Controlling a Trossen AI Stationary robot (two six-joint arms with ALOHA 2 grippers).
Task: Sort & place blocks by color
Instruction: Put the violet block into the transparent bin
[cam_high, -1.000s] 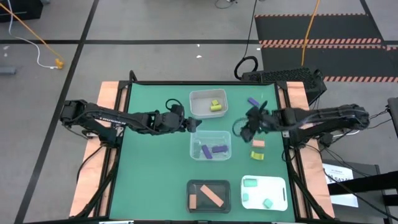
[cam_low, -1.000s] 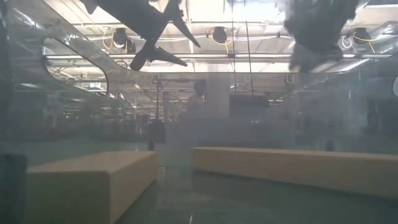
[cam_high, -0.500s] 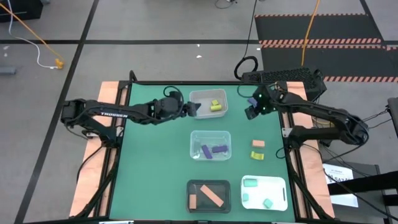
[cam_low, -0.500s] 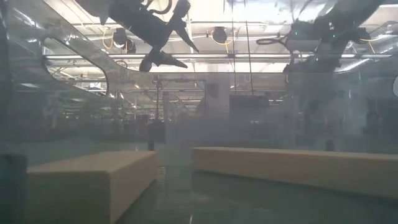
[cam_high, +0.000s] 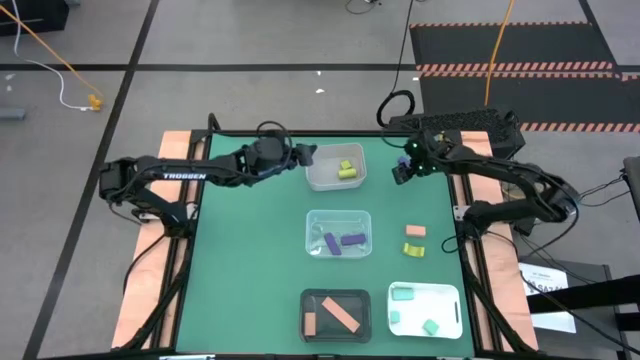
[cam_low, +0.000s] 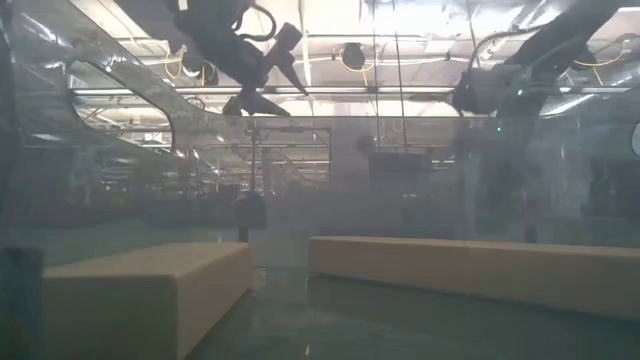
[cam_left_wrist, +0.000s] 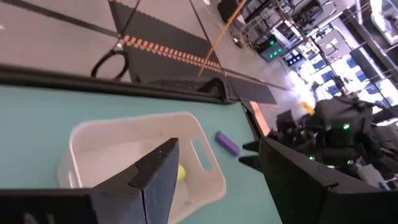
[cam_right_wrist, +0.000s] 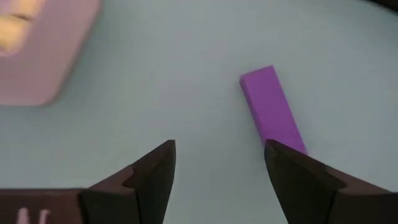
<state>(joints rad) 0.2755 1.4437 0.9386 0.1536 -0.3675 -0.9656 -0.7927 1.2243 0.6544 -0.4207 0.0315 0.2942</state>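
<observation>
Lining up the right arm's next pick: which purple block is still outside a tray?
The lone purple block lying on the bare green mat, just ahead of the open right gripper. The other two purple blocks already lie inside the middle clear tray.

On a green table top (cam_high: 250, 260) with pale wooden strips (cam_high: 175, 150) down both sides, four trays: a white tub (cam_high: 320, 178) at the far middle, a clear tub (cam_high: 338, 215) just nearer at the centre, a black tray (cam_high: 336, 293) at the near edge, and a flat white tray (cam_high: 445, 305) right beside it. Around the table, grey floor crossed by dark lines, with an orange cable (cam_high: 50, 50) and a white cable (cam_high: 65, 85) at the far left. At the far right, black mats (cam_high: 500, 40) edged in orange-and-white stripes, a coiled black cable (cam_high: 398, 105) and a dark box (cam_high: 470, 122) against the table's far edge.
</observation>
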